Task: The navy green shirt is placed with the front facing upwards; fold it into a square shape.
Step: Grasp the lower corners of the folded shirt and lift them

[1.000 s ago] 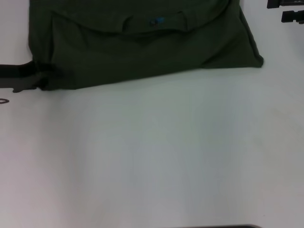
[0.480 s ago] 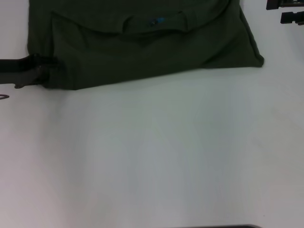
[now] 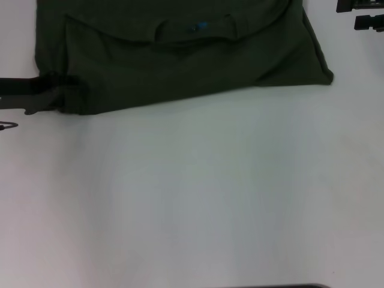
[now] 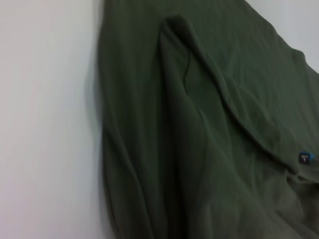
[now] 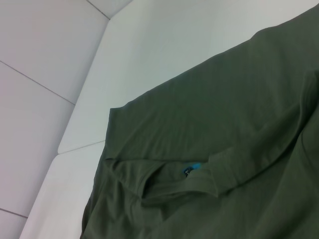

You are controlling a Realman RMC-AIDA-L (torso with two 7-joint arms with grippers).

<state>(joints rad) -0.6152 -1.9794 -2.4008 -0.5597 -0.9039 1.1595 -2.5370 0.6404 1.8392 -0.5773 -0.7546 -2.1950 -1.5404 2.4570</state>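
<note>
The navy green shirt (image 3: 180, 60) lies folded at the far side of the white table, its neck opening and small blue label (image 3: 198, 26) facing up. My left gripper (image 3: 51, 99) reaches in from the left and is part open at the shirt's near left corner, where the cloth bunches. In the left wrist view the shirt (image 4: 199, 124) shows a long raised fold and the label (image 4: 305, 158). My right gripper (image 3: 349, 14) hovers off the shirt's far right side, open and holding nothing. In the right wrist view the shirt (image 5: 224, 149) lies flat, collar and label (image 5: 191, 171) showing.
Bare white table (image 3: 192, 198) stretches from the shirt's near edge toward me. A thin dark cable loop (image 3: 7, 126) lies at the left edge. A dark strip (image 3: 288, 286) shows at the table's near edge.
My left gripper has shifted a little to the right, and the shirt's near left corner has moved inward with it. The right gripper has stayed put.
</note>
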